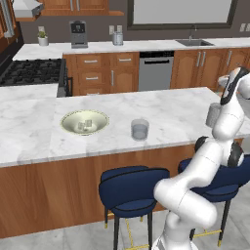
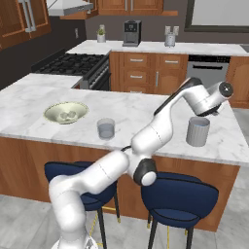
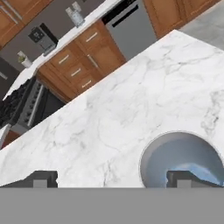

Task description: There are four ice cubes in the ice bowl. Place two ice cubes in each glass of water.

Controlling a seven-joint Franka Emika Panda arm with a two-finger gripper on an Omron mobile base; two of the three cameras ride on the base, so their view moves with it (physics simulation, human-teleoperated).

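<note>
Apparently the gripper is hovering spread wide and empty beside the right glass, while cubes are sitting in the bowl, awaiting pickup.

I see a white bench veined in grey marble, on warm brown wood panels, with navy blue stools below. The ice bowl is pale cream-green holding whitish ice cubes. Both tumblers look translucent grey, one showing bluish water.

Marble counter bears ice bowl, two tumblers
</note>
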